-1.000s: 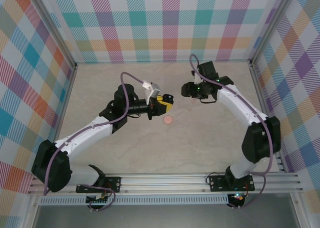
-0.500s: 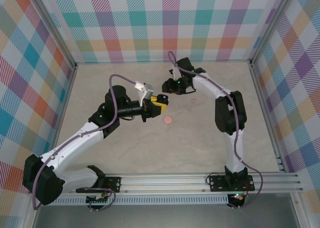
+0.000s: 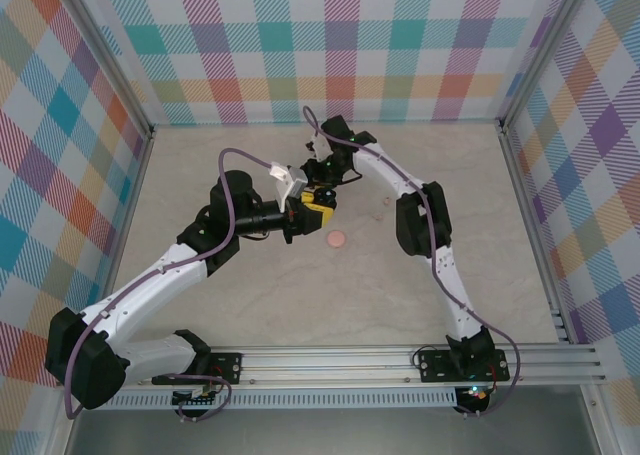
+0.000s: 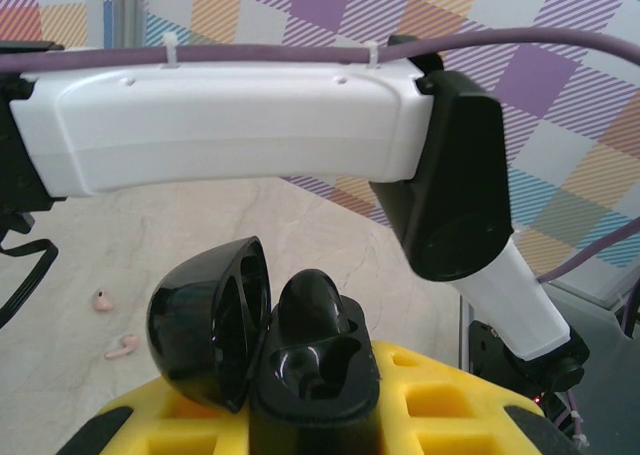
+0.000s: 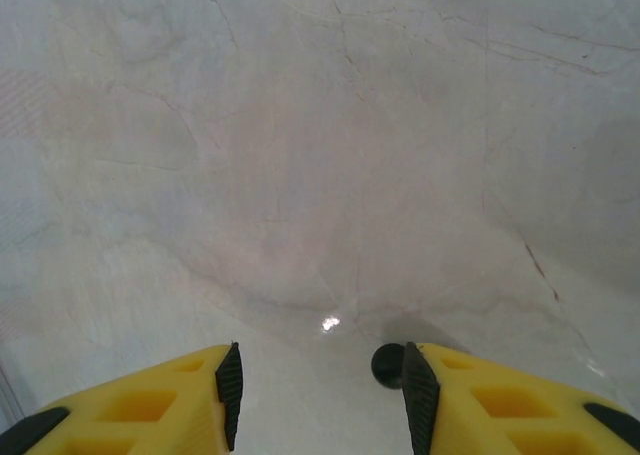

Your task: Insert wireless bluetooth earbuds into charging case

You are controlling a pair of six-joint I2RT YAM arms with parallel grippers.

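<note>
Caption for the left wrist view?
Left gripper holds the open black case under the right arm; two pink earbuds lie beyond.

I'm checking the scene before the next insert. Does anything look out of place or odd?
Two pale pink earbuds lie loose on the table, away from the pink round case. The black case sits open between the left fingers, lid tipped aside, as the task needs. Nothing looks spilled or damaged.

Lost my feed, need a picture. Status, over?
Left gripper shut on open black charging case. Right gripper open, black earbud on table below, partly hidden by one finger. Pink earbuds loose on table. Right arm spans over case.
</note>
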